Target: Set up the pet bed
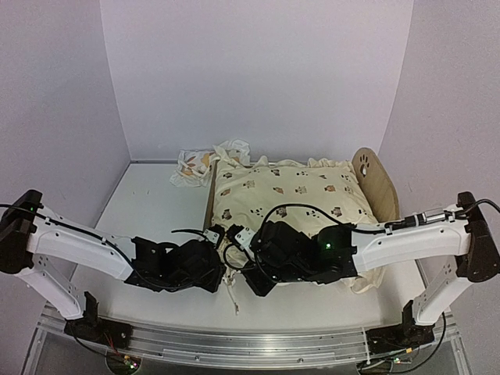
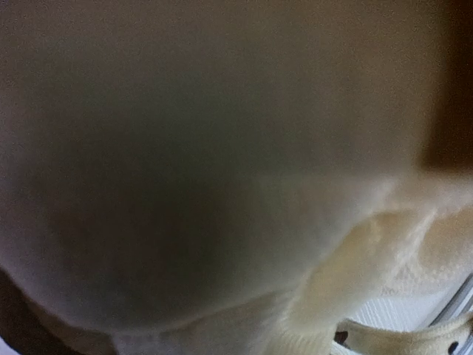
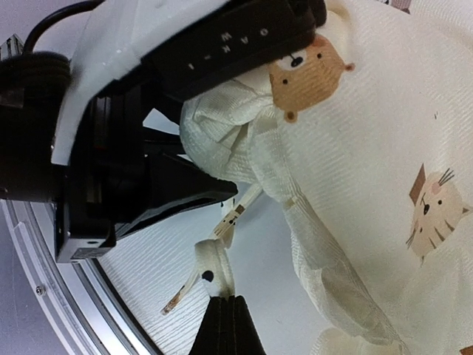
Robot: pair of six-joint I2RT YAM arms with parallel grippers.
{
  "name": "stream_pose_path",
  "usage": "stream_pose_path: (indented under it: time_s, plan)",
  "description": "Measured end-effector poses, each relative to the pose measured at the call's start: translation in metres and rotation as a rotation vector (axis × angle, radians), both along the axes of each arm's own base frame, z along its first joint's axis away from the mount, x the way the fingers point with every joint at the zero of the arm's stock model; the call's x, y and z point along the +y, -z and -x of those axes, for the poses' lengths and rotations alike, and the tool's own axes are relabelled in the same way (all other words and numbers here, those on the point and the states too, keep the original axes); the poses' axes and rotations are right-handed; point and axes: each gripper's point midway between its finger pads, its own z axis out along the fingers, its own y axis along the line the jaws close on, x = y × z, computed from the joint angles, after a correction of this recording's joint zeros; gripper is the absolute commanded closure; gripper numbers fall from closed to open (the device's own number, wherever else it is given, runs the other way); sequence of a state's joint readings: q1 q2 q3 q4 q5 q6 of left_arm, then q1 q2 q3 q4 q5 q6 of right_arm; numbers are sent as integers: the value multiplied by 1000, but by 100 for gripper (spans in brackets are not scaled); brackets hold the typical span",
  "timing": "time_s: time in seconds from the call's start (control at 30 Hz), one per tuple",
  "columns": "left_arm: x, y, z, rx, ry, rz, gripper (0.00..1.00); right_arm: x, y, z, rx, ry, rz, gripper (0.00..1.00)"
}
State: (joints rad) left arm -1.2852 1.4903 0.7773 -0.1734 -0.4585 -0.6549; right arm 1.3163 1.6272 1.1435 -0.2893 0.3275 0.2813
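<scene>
At the table's far middle sits the pet bed (image 1: 376,181), long axis left-right, its paw-cut end board at the right, under the quilt (image 1: 289,191). Only the right wrist and top external views show the 2 claws. The right gripper (image 3: 225,316) is pinched closed. The left gripper (image 3: 196,166) is against bunched quilt, its grip unclear.
</scene>
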Motion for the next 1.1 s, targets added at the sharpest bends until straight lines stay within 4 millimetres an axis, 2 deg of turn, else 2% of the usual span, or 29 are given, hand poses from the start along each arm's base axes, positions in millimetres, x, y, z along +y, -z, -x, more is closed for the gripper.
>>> stream_pose_path:
  time_s: [0.2, 0.57, 0.93, 1.1]
  plan:
    - [-5, 7, -5, -29, -19, -33, 67, 0, 0, 1, 3, -3, 0, 100]
    - [-7, 9, -16, -93, -69, -69, 99, -8, 10, 2, 13, 3, 26, 100]
    - [-10, 3, -17, -106, -71, -75, 100, -13, 7, -1, -3, 17, 30, 100]
    - [-16, -18, -9, -73, -28, -3, 100, -11, 6, -2, -7, 20, 23, 100]
